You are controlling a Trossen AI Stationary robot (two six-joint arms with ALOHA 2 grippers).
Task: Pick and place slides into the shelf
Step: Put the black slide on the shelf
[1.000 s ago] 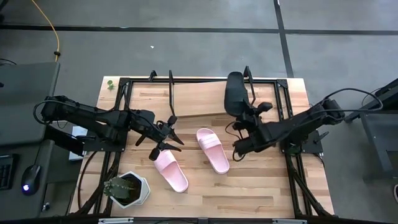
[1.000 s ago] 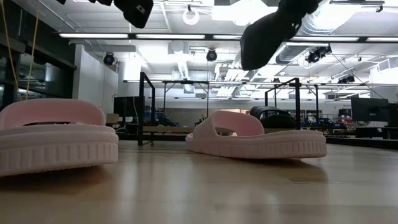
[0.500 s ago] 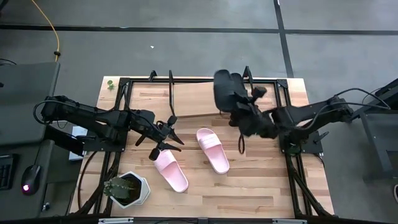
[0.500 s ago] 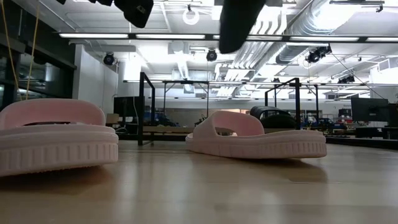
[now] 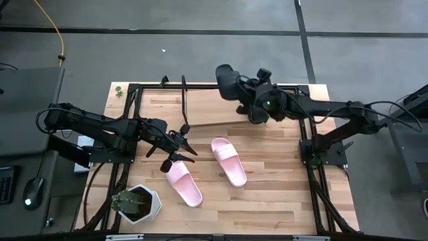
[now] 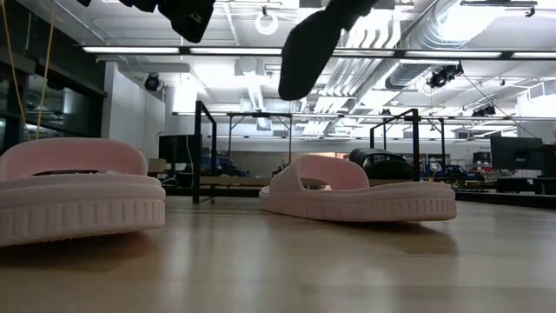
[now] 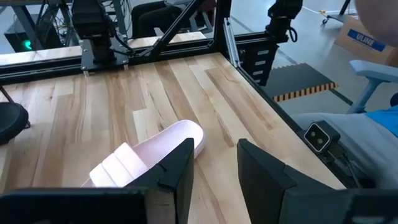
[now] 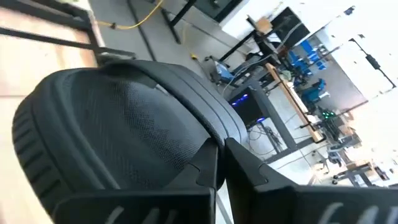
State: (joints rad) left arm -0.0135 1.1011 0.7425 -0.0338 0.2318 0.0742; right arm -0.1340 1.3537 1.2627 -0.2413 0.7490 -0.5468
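Note:
My right gripper is shut on a black slide and holds it in the air over the shelf's light wooden board at the far side. In the low view this slide hangs high above the table. Two pale pink slides lie sole-down on the table, one near the left, one in the middle. My left gripper hovers open above the left pink slide's far end. The second black slide cannot be made out for sure. My right gripper pinches the black slide between its two fingers at a thin curved edge, apparently of the wide strap. The fingers come at it from the table's right. The slide is lifted clear and tilted, one end pointing down.
A potted plant in a white pot stands at the near left corner. A large black frame rings the table. The shelf's thin black frame ends rise beside the board. Bare wood lies near and right of the pink slides.
My right arm has stretched out and carried the black slide from right of the shelf board toward the table's far left, over the board, turning and tipping it on the way. The grip has stayed shut. The pink slides have not moved.

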